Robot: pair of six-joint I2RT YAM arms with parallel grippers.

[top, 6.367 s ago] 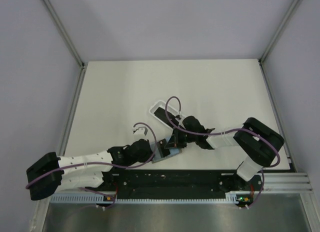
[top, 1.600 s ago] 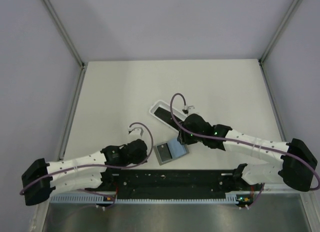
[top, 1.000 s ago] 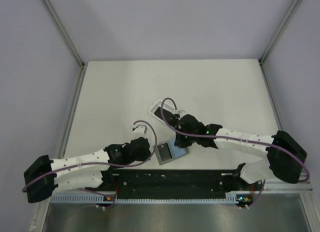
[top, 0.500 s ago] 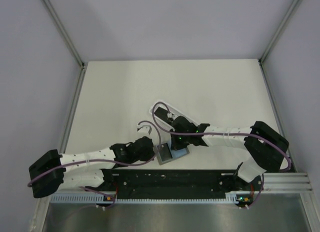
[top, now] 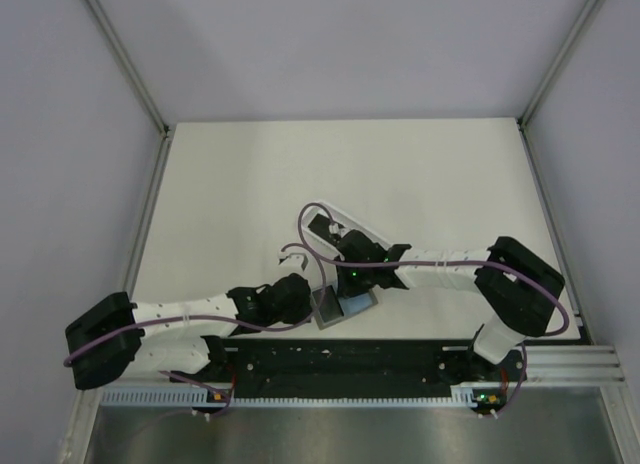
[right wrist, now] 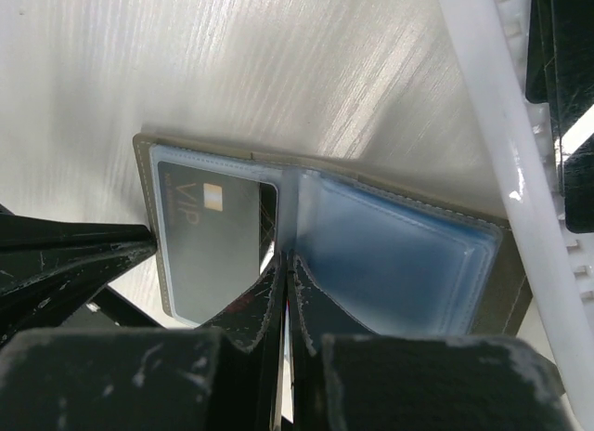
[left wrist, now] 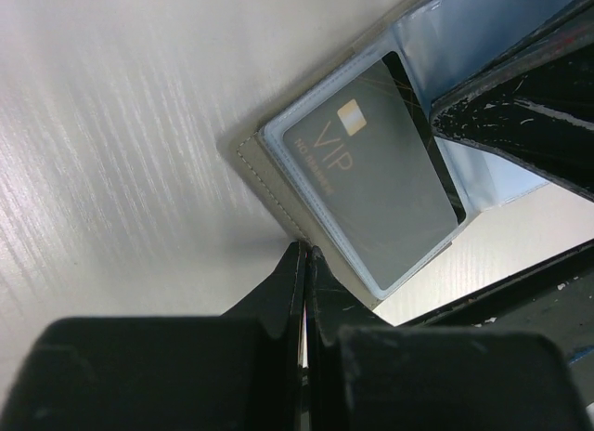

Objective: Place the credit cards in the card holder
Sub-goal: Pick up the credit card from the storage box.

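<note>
The card holder point(right wrist: 399, 254) lies open and flat on the counter point(top: 400, 174), near its front edge and just beside the white tray point(right wrist: 483, 124). One black card point(left wrist: 371, 185) marked VIP sits in the pocket nearer the left pincer point(left wrist: 303, 253). That pincer is pressed together, with its tips touching the holder's outer cover edge. Whether they nip that edge is unclear. The right pincer point(right wrist: 283, 261) is likewise pressed together, its tips resting on the central fold between the two pockets.
</note>
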